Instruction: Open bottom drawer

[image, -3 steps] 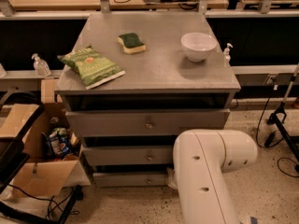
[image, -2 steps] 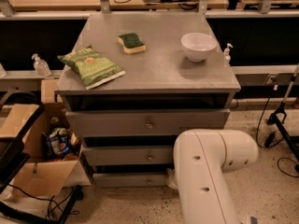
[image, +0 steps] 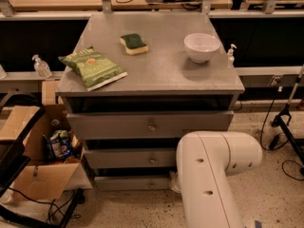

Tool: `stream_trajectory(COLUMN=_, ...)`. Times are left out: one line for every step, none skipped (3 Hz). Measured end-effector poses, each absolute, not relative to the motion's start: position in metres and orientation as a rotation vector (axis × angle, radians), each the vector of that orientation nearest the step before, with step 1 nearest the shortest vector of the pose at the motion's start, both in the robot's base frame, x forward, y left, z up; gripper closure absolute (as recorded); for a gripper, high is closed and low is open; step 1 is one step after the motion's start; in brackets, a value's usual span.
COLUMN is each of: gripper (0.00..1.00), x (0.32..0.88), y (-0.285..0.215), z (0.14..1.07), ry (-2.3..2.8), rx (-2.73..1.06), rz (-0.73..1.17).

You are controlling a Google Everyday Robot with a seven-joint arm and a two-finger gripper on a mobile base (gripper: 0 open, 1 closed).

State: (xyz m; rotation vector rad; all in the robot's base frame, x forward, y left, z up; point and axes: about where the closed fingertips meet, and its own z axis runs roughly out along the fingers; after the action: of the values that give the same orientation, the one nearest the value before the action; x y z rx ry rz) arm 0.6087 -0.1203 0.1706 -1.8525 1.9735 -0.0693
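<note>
Looking down at the cabinet, we had the robot's fat white arm (image: pixel 211 175) filling the near right of the shot, rising from the floor in front of the drawers. The gripper (image: pixel 174 182) was tucked behind that arm, low down at the right end of the bottom drawer (image: pixel 130 183). Only a pale sliver of it showed, so we honestly couldn't tell if the shut fingers were pinched on anything.

The bottom drawer was the slimmest grey front, right above the speckled floor, with its little round knob (image: pixel 151 185) in the middle and well left of the gripper. A dark gap ran above it. Whether it was pulled out at all, we couldn't say.

Next up sat the middle drawer (image: pixel 126 158), then the wider top drawer (image: pixel 142 125), each with a similar knob. On the floor to the left was an open cardboard box (image: pixel 40 177) with some junk in it.

On the grey tabletop (image: pixel 161 72), a green snack bag (image: pixel 92 68) lay by the front-left corner, hanging a bit past the left edge. Further back, a yellow-and-green sponge (image: pixel 133 43) sat left of centre toward the far edge, and a white bowl (image: pixel 202 46) stood near the right edge, well apart from the sponge. A small pump bottle (image: pixel 231 52) stood just off the right edge, and another (image: pixel 41 66) stood off the left.
</note>
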Motion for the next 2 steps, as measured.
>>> stream_trajectory(gripper=1.00, x=0.6087, y=-0.1203, z=0.1706, ry=1.973, rx=-1.853, rz=-0.069)
stream_trajectory(gripper=1.00, x=0.6087, y=-0.1203, z=0.1707, ry=1.973, rx=-1.853, rz=-0.069)
